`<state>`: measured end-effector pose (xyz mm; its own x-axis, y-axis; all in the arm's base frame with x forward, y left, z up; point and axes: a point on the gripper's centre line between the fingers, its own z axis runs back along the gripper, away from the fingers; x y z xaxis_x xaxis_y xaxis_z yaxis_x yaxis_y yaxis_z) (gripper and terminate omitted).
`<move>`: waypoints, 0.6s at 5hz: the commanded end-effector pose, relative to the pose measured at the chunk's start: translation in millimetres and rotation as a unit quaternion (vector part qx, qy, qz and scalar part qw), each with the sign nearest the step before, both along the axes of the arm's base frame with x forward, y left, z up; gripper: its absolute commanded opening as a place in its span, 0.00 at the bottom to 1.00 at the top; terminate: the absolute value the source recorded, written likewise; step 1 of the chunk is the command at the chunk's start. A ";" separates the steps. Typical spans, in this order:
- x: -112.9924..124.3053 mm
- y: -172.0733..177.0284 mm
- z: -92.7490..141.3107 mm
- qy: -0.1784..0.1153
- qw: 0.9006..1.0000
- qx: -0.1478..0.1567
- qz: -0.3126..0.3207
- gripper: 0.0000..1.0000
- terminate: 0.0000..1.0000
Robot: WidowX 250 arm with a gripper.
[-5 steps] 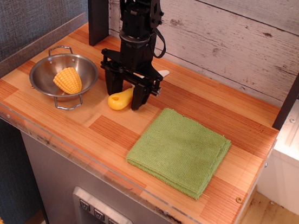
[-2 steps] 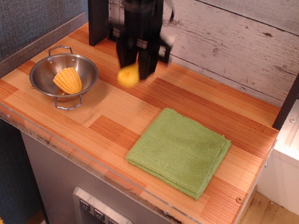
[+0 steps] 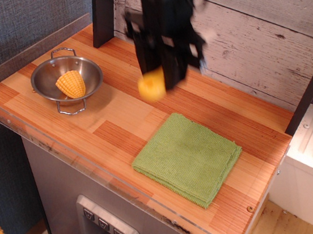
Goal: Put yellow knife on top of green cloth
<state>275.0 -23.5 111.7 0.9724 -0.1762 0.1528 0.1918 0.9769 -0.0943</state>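
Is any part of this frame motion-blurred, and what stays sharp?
In the observation.image view, the gripper and the yellow knife it holds above the table are smeared by motion blur, their edges soft; the green cloth, the metal bowl with the corn piece and the wooden tabletop are crisp. Lighting is even, with no strong glare.

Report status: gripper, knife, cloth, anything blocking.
Gripper shut on yellow knife, airborne above the counter, image blurred. Green cloth flat, bare, knife not yet over it. Metal bowl with corn piece sits off left, not in the way.
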 end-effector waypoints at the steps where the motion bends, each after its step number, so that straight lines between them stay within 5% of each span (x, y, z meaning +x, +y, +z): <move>1: -35.6 -14.0 -32.3 0.025 0.999 0.018 0.042 0.00 0.00; 3: -15.1 -8.6 -62.9 0.020 0.995 0.019 0.094 0.00 0.00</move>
<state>255.7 -33.7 37.4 0.9974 0.0079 0.0721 -0.0038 0.9984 -0.0565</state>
